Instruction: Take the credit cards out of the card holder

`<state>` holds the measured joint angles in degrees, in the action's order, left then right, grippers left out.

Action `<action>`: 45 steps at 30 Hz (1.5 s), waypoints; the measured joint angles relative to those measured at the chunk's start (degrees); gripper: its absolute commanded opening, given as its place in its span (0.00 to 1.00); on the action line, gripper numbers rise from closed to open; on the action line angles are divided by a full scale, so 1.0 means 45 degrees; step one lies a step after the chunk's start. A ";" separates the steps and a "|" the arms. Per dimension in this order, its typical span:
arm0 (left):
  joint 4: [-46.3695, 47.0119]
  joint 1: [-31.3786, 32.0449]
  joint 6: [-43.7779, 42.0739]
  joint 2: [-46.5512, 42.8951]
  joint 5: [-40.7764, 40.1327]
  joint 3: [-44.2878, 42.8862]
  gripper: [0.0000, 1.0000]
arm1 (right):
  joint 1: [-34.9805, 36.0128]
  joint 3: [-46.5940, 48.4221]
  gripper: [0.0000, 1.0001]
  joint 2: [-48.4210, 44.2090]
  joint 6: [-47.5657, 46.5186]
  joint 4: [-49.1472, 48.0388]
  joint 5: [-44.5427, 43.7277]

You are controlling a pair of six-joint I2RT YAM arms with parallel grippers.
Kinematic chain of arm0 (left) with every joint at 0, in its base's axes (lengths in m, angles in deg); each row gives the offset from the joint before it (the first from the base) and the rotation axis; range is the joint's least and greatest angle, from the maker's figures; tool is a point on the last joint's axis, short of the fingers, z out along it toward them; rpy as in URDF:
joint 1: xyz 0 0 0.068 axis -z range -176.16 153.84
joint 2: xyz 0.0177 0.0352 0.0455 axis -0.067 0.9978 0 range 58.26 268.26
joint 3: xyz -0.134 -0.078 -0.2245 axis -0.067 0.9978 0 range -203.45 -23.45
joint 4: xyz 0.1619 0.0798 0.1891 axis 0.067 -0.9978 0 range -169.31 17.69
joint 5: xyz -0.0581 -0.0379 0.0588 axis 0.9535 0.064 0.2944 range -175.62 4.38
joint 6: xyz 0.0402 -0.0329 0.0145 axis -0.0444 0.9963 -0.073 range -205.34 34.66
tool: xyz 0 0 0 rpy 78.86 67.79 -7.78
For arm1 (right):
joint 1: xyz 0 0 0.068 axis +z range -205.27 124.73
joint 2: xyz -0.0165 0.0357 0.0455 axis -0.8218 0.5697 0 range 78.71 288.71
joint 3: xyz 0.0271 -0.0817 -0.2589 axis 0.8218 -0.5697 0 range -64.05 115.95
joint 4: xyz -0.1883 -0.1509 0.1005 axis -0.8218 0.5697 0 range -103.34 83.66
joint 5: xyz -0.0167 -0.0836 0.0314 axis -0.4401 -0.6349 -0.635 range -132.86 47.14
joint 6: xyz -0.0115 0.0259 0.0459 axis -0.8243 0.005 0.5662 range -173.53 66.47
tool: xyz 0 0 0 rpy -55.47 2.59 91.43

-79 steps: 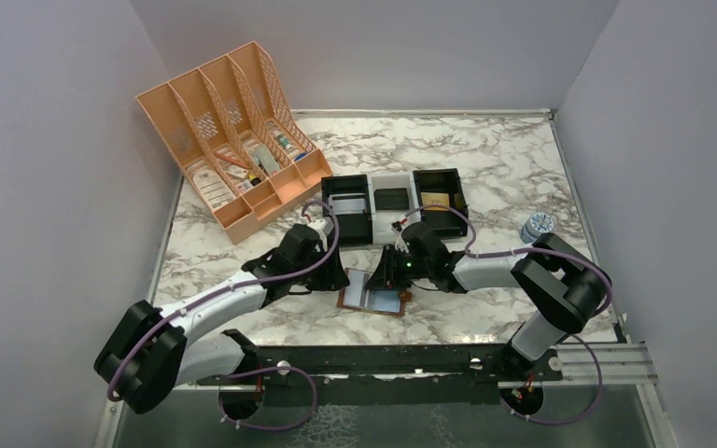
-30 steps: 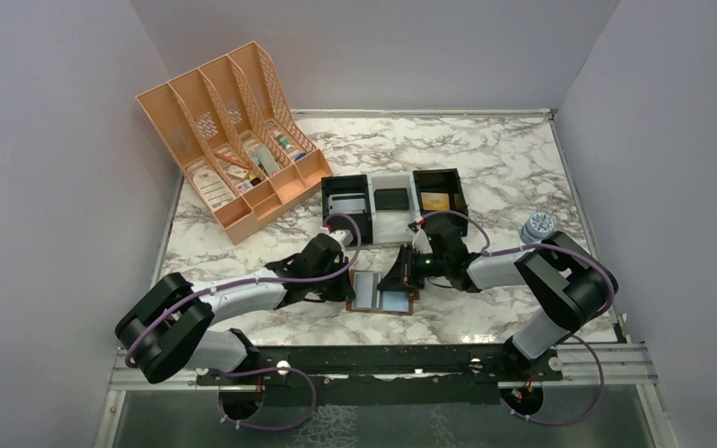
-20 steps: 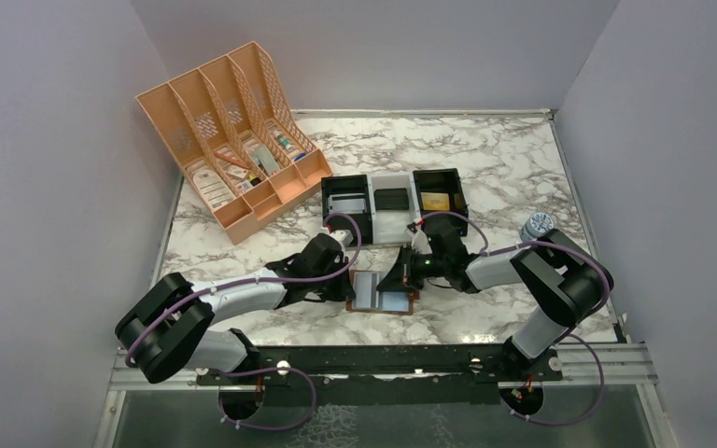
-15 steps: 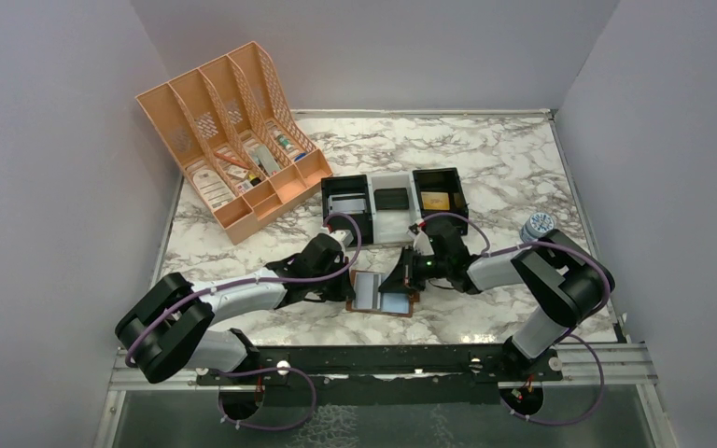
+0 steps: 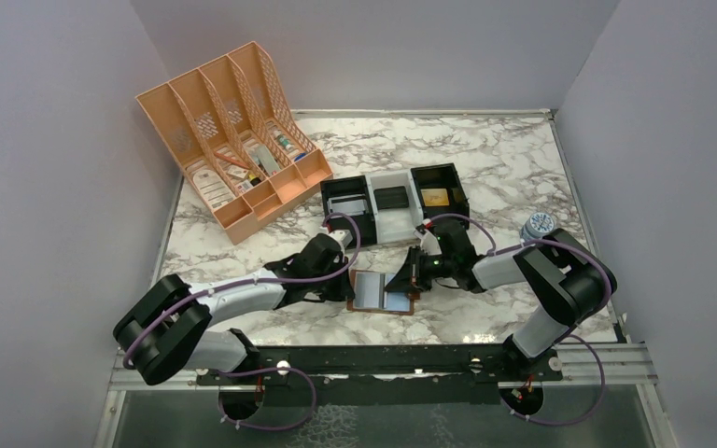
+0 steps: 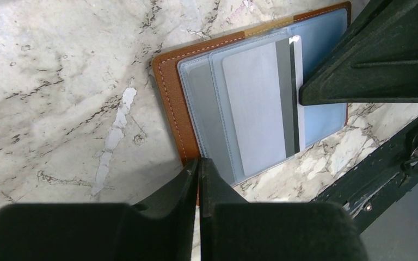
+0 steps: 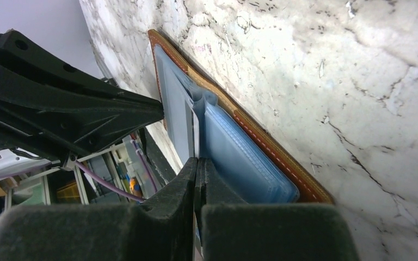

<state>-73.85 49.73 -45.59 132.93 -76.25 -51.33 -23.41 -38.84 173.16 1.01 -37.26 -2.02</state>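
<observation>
**A:** Your left arm (image 5: 229, 297) lies low, stretched in toward the centre. Its wrist is pitched down, and your left gripper (image 6: 198, 163) has its fingers pressed together.

**B:** And the other side?

**A:** Your right arm (image 5: 523, 266) is folded at the elbow, forearm pointing left. Your right gripper (image 7: 197, 162) is fully closed too. The tips face each other, near but apart.

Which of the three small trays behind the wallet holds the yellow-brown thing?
The rightmost tray, a black one. The middle tray is white with a dark item in it; the left tray, also black, holds a pale item.
</observation>
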 measured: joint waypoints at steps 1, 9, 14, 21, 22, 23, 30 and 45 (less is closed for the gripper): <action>-0.0039 0.0000 -0.0005 -0.0044 0.0000 0.0000 0.17 | 0.0000 -0.0005 0.01 0.0000 0.0000 0.0010 0.0000; -0.0170 0.0554 -0.0117 -0.0733 0.0000 -0.0865 0.36 | -0.0005 -0.0015 0.01 0.0000 -0.0044 0.0010 -0.0005; 0.0238 0.0976 -0.0194 -0.0544 0.0015 -0.1593 0.36 | -0.0005 -0.0015 0.01 0.0000 -0.0049 0.0010 -0.0005; 0.0384 0.1248 -0.0194 0.1239 -0.0189 -0.1802 0.23 | -0.0005 -0.0015 0.01 -0.0063 -0.0092 0.0068 -0.0010; 0.0282 0.1248 -0.0209 0.1404 -0.0306 -0.1802 0.22 | -0.0005 -0.0015 0.01 -0.0107 -0.0126 0.0107 -0.0015; 0.0102 0.1248 -0.0248 0.1569 -0.0471 -0.1802 0.22 | -0.0005 -0.0015 0.01 -0.0170 -0.0185 0.0165 -0.0024; -0.0214 0.1273 -0.0350 0.1642 -0.1166 -0.1802 0.19 | -0.0010 -0.0015 0.01 -0.0733 -0.0389 0.0845 -0.0160; -0.0350 0.1307 -0.0457 0.1647 -0.1326 -0.1855 0.15 | -0.0019 -0.0403 0.24 -0.1054 0.0287 0.0243 -0.0165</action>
<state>-75.43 55.61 -47.65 140.34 -82.22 -59.68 -23.50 -40.65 168.42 2.30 -36.17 -2.77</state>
